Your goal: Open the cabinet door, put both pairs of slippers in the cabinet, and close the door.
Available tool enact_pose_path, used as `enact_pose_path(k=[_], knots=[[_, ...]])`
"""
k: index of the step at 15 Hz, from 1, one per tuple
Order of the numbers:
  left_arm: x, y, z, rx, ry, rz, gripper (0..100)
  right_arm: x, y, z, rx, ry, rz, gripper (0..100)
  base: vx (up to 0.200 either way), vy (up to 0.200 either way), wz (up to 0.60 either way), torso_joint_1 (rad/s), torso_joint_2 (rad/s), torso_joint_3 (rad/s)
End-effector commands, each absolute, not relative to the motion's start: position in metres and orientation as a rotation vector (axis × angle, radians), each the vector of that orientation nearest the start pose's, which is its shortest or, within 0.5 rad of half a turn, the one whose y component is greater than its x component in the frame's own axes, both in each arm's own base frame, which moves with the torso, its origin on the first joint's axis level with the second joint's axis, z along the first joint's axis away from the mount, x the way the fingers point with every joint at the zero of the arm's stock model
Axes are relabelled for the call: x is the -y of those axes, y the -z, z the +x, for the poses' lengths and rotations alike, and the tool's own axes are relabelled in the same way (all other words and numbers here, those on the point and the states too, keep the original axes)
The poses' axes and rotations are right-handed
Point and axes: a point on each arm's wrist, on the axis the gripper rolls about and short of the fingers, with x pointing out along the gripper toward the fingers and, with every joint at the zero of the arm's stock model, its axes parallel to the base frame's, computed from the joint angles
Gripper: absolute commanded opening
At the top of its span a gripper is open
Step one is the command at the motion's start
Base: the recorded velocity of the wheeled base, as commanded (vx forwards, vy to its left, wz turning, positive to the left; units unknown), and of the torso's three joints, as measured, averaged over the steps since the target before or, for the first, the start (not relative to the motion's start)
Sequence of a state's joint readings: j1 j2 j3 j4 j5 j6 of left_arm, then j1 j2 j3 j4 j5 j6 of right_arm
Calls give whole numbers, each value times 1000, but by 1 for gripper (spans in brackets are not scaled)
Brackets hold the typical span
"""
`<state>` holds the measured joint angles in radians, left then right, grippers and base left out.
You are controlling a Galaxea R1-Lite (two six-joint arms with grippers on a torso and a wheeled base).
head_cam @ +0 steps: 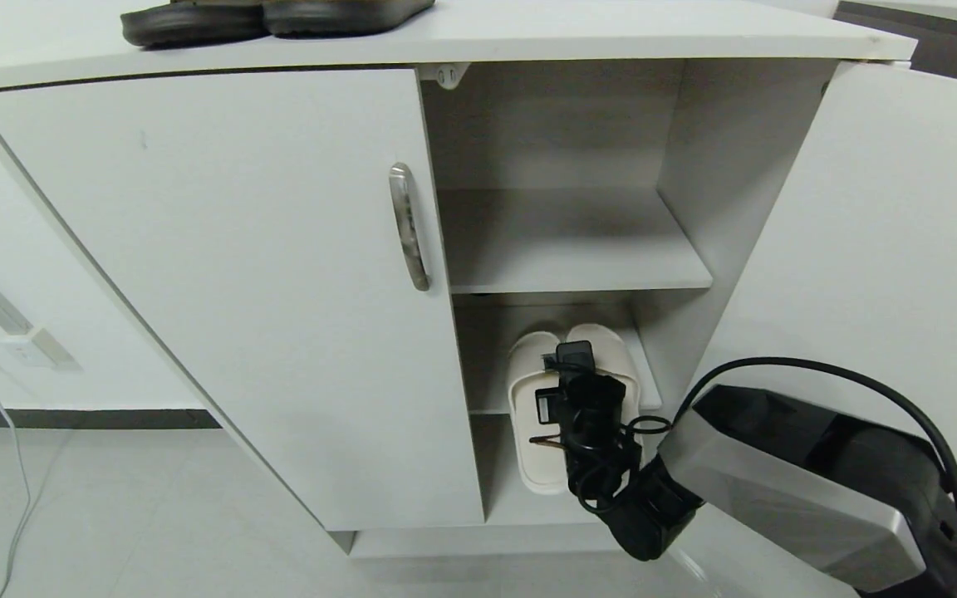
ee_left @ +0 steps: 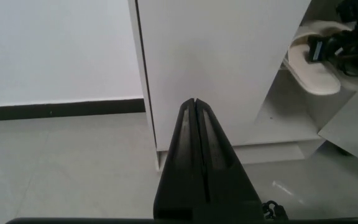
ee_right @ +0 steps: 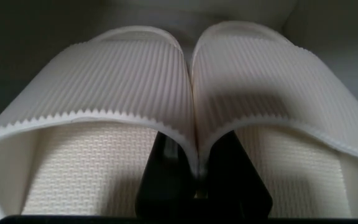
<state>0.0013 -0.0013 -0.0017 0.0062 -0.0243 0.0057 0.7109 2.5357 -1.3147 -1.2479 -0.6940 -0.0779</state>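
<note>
White slippers (head_cam: 528, 415) gripped on the cabinet's (head_cam: 611, 33) lower shelf (head_cam: 487, 374)
The right gripper's (ee_right: 196, 163) fingers (ee_right: 163, 168) are clamped on the pair's adjoining inner sides; the heels overhang the shelf's front edge, and the gripper hides their middle. The dark slippers (head_cam: 271, 17) on the cabinet top are cut off. The left gripper's (ee_left: 194, 109) fingers are pressed together near the closed door (head_cam: 196, 249).

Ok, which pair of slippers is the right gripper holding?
The white pair, pinched by the right gripper at a cabinet shelf; the dark pair lies on the cabinet top.
</note>
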Motion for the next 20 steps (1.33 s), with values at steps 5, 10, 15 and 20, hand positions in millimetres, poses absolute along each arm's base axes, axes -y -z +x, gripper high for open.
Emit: enact_pose_path(k=[5,10,15,20], knots=[[0,-75,-23,-5,5,8,0,-305,-63,423,-25,-12,21,0,0,0,0,0,0,0],[0,-75,-23,-6,-12,8,0,-304,-62,448,9,17,35,0,0,0,0,0,0,0],[0,-75,-23,-6,-11,8,0,-303,-64,457,21,28,21,0,0,0,0,0,0,0],[0,-75,-23,-6,-11,8,0,-298,-61,466,5,31,10,0,0,0,0,0,0,0]])
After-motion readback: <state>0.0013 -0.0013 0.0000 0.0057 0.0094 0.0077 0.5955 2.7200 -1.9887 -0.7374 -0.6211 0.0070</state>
